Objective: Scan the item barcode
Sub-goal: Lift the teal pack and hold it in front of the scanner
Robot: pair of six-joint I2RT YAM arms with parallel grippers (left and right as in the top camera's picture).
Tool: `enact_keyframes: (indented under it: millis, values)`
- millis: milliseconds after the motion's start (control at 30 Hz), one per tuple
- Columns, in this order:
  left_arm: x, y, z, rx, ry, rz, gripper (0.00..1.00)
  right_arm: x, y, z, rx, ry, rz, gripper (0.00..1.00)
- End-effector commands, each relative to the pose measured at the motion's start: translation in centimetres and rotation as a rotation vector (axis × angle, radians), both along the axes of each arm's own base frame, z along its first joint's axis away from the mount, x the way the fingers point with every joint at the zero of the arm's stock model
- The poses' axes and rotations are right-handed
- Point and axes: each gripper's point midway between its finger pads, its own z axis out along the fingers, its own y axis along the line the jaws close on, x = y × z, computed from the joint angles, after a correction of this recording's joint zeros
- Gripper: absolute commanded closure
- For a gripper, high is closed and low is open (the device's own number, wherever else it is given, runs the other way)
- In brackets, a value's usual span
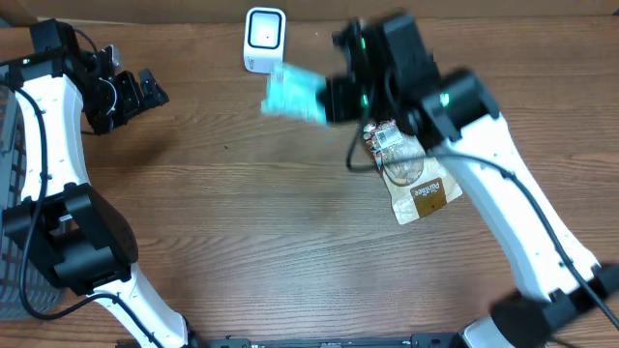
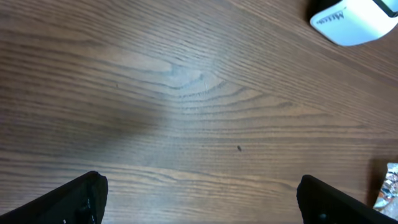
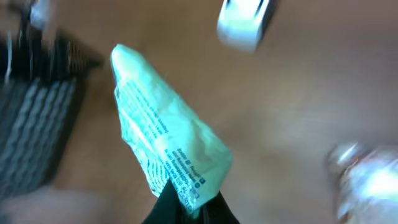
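Observation:
A light green packet [image 1: 293, 94] hangs above the table just right of and below the white scanner [image 1: 263, 39]. My right gripper [image 1: 334, 100] is shut on the packet's right end. In the right wrist view the packet [image 3: 163, 146] rises from my right gripper [image 3: 193, 202], printed side toward the camera, with the scanner [image 3: 244, 23] blurred at the top. My left gripper [image 1: 145, 95] stands open at the far left with nothing in it. In the left wrist view its fingers [image 2: 74, 200] frame bare wood, and the scanner [image 2: 354, 20] shows at the top right.
A brown snack pouch [image 1: 424, 188] and a silvery wrapper [image 1: 389, 137] lie on the table under my right arm. A dark mesh basket [image 1: 12, 222] sits at the left edge, also seen as the basket [image 3: 31, 130] in the right wrist view.

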Motion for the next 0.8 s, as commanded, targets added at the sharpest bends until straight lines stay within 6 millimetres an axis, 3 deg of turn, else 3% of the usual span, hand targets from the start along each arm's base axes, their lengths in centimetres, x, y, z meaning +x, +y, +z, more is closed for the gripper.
enact_keyframes:
  millis: [0, 133, 267, 367, 633, 767]
  values:
    - [0.3, -0.1, 0.6, 0.014, -0.022, -0.018, 0.0, 7.3, -1.2, 2.7, -0.247, -0.27, -0.121, 0.96]
    - [0.3, -0.1, 0.6, 0.014, -0.023, -0.018, 0.0, 13.3, -0.3, 1.3, -0.477, -0.477, -0.176, 0.96]
    - [0.3, -0.1, 0.6, 0.014, -0.022, -0.018, 0.0, 17.2, 0.2, -1.7, -0.654, -0.574, -0.196, 0.96]
    - [0.3, -0.1, 0.6, 0.014, -0.023, -0.018, 0.01, 19.8, 1.6, -3.1, -0.771, -0.682, -0.107, 0.96]
    - [0.3, -0.1, 0.6, 0.014, -0.023, -0.018, 0.0, 24.1, 4.4, -4.8, -1.086, -0.952, 0.086, 0.96]
    - [0.3, -0.1, 0.6, 0.014, -0.022, -0.018, 0.0, 25.2, 5.8, -7.0, -1.236, -1.029, 0.223, 0.96]
